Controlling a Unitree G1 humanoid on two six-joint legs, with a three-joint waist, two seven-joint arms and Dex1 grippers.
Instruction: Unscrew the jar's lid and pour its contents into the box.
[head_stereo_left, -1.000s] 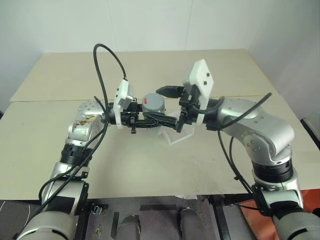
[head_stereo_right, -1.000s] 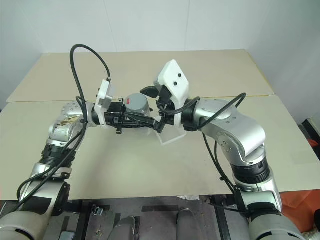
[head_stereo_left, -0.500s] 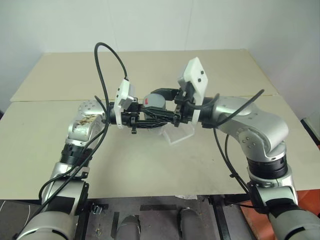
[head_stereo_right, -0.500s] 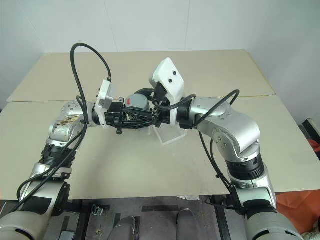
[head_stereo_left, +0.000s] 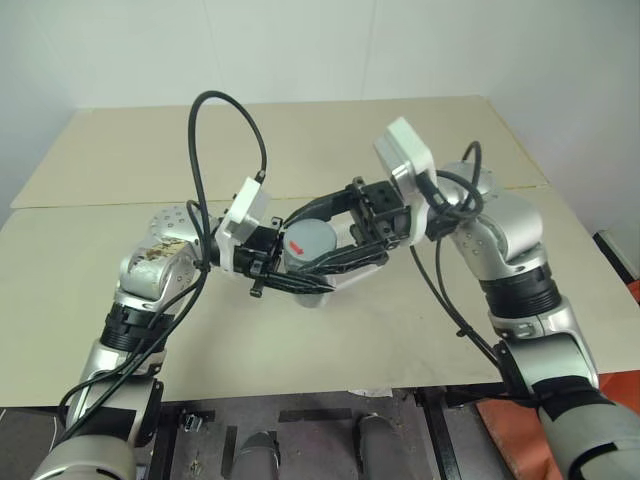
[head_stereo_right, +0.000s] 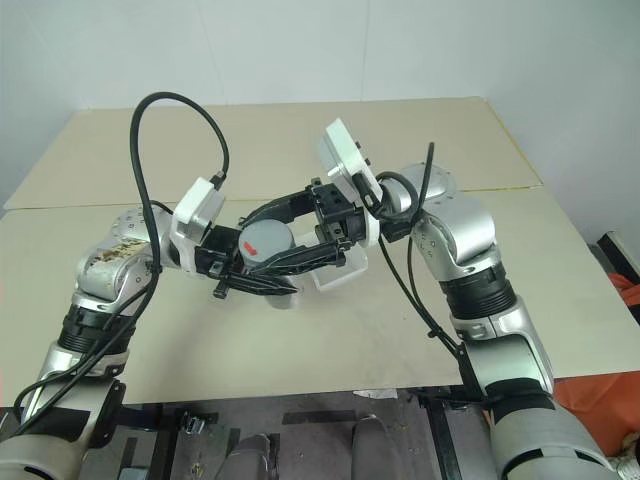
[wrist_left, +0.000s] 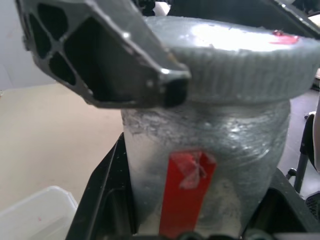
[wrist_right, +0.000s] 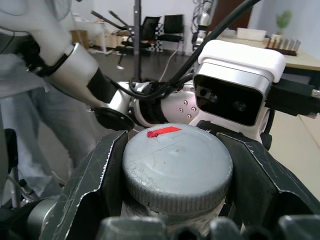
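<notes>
Right wrist view shows my right gripper (wrist_right: 177, 200) squeezed tight on the lid (wrist_right: 177, 167), one black finger on each side. A small red mark sits on top of the lid. My left gripper (head_stereo_left: 300, 275) is clamped around the jar (wrist_left: 210, 170) below the lid, holding it up off the table (head_stereo_left: 330, 340). The box (head_stereo_left: 350, 275) lies on the table just to the right of the jar.

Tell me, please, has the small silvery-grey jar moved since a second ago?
Yes. The silvery-grey jar, held by the left gripper, came nearer the camera, from beyond the clear plastic box to beside it.
</notes>
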